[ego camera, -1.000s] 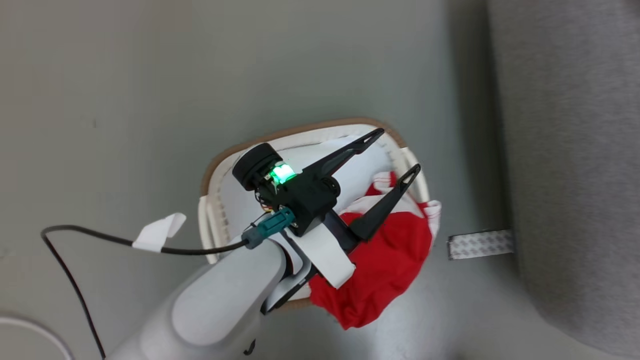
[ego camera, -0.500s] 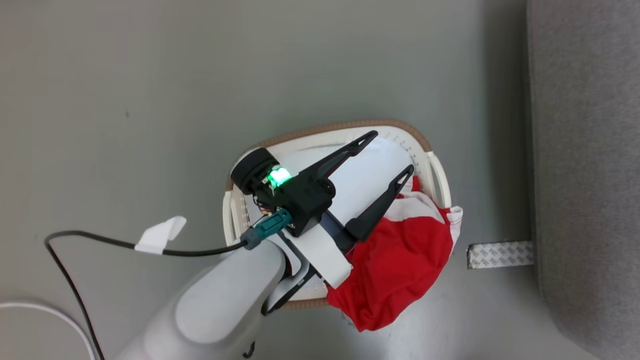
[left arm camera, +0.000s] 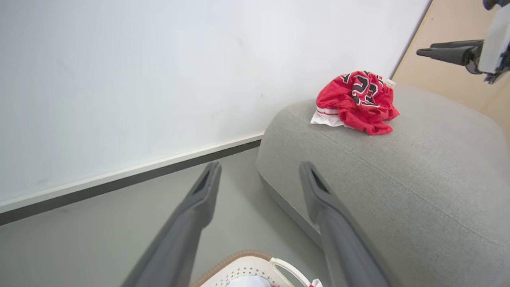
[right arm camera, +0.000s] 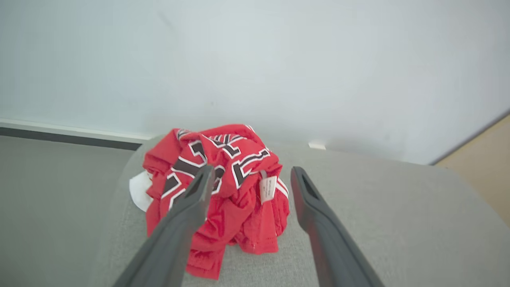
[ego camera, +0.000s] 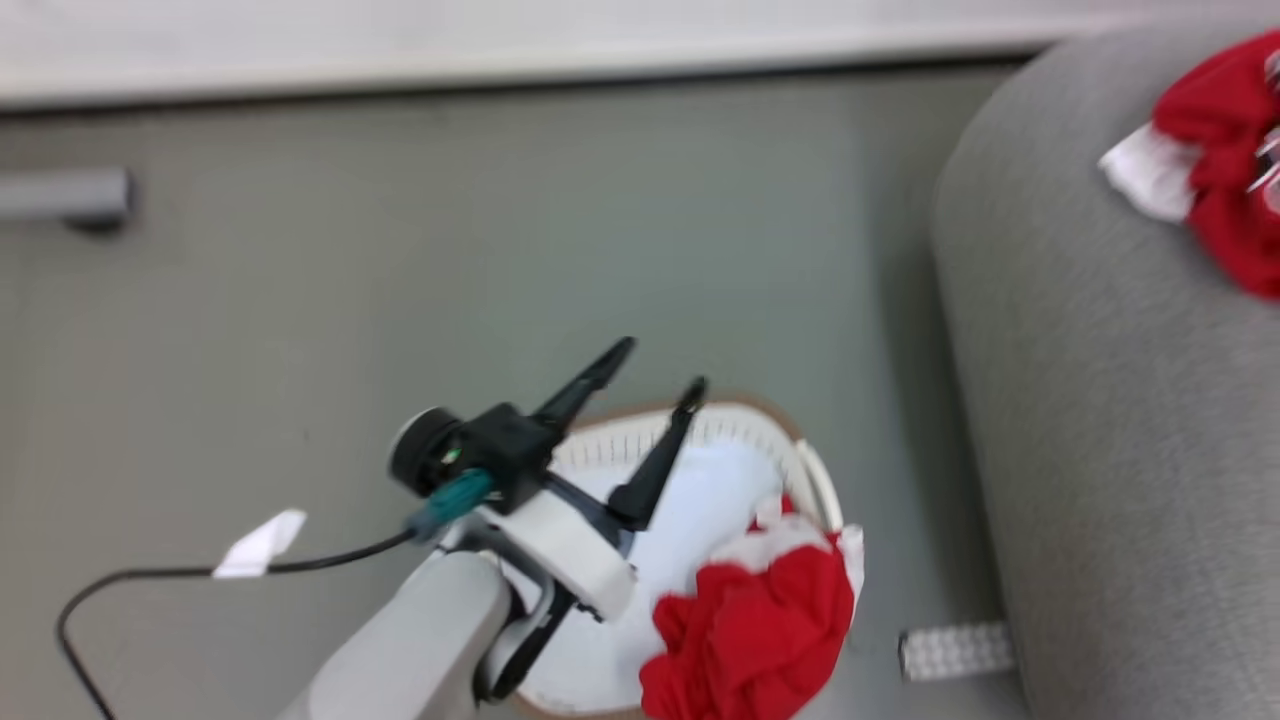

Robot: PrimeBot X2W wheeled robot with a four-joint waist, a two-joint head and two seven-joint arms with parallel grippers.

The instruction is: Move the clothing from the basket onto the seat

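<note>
Camera movement accounts for most of the change. Compared with 0.5 s ago the head view has tipped upward, so a white skirting line and much more of the seat now show, and the frame is smeared by motion.

At far left a black cable (ego camera: 150, 580) with a white paper tag (ego camera: 262, 543) trails over the grey floor. Next is the left end effector (ego camera: 661, 364), its fingers spread apart and holding nothing, over the far rim of the basket (ego camera: 735, 425). It seems to have pitched up and away from the cloth.

Inside the basket a pale pad (ego camera: 700, 510) lies bare. 1 red garment (ego camera: 750, 640) with white trim is bunched against the right rim and spills over it. Further right, a strip of textured tape (ego camera: 955, 650) lies on the floor beside the seat (ego camera: 1100, 420).

On the seat's top, at far right, rests a crumpled numbered jersey (ego camera: 1225, 150). The right end effector (right arm camera: 252, 170) hangs off to one side of it, fingers apart and clear of the cloth.

So 1 piece is delivered and at least 1 remains, and the left arm looks best placed to fetch it.

The jersey is cut off by the head view's right edge, but its numerals read 23 in the left wrist view. The left forearm and the bottom edge hide the basket's near side. Whether another piece lies under the red heap cannot be told.
</note>
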